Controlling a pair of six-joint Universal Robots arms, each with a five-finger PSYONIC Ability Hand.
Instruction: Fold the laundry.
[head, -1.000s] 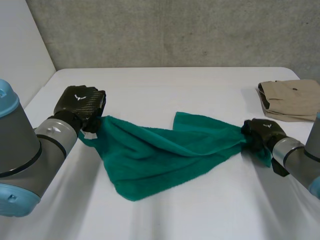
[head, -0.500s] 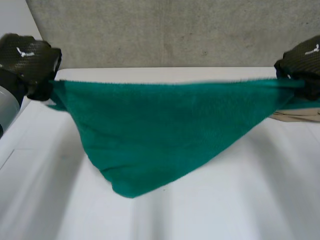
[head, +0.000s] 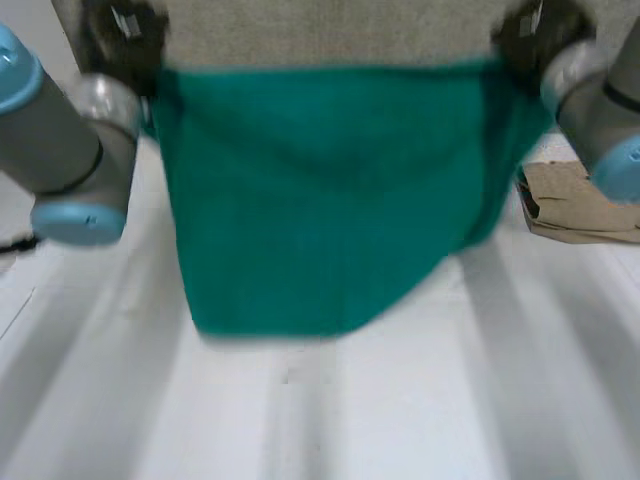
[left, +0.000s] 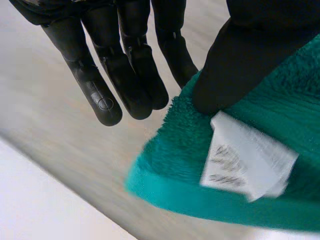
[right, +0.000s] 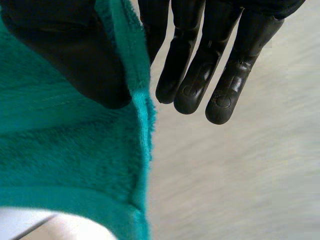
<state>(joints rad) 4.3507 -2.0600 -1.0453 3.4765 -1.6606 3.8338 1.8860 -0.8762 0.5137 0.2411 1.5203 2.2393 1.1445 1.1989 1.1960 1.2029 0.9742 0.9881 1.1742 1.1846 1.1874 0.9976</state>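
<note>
Above the table (head: 330, 420), the towel (head: 320, 190) hangs spread out flat. The left hand (head: 125, 30), at 10 o'clock, pinches one top corner under its thumb beside the label (left: 245, 160), its other fingers straight. The right hand (head: 535, 30), at 2 o'clock, pinches the other corner likewise. A tan cloth (head: 585, 205) lies at 3 o'clock.

White table (head: 400, 410), grey concrete wall (head: 330, 30)

Head camera looking down over the white table (head: 400, 420), each wrist camera close on one corner of the green towel (head: 320, 190), shared by all views
</note>
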